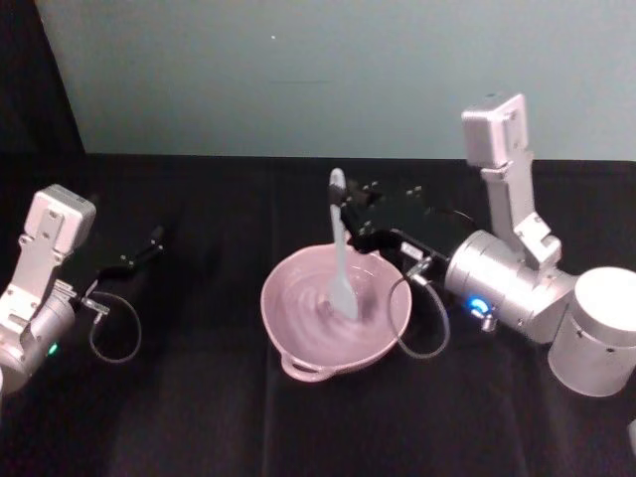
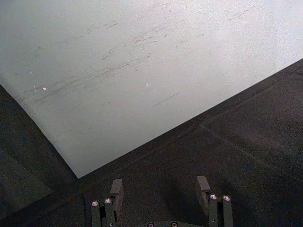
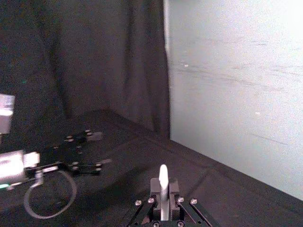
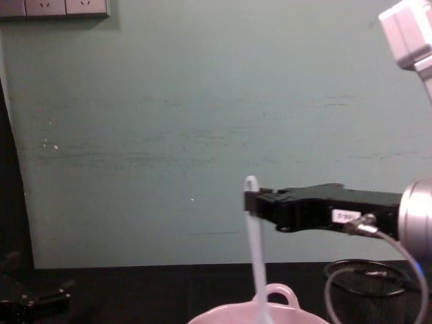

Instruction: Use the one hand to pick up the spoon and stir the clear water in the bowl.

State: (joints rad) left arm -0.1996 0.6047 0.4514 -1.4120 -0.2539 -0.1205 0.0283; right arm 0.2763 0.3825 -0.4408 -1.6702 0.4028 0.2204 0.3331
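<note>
The pale pink bowl (image 1: 288, 303) sits mid-table, its loop handle (image 1: 303, 370) toward me. The white spoon (image 1: 341, 253) stands nearly upright, its broad end down inside the bowl and its handle tip sticking up. My right gripper (image 1: 345, 214) reaches in from the right and is shut on the spoon's upper handle. In the chest view the right gripper (image 4: 253, 202) holds the spoon (image 4: 256, 256) above the bowl's rim (image 4: 223, 316). The right wrist view shows the spoon tip (image 3: 163, 174) clamped in the right gripper (image 3: 164, 191). My left gripper (image 1: 147, 250) rests at the far left, open and holding nothing.
A black wire-mesh cup (image 4: 368, 283) stands at the right behind the bowl, under my right arm. A grey cable (image 1: 422, 323) loops beside the bowl's right rim. A pale wall (image 1: 298, 70) closes the back of the black cloth table (image 1: 199, 417).
</note>
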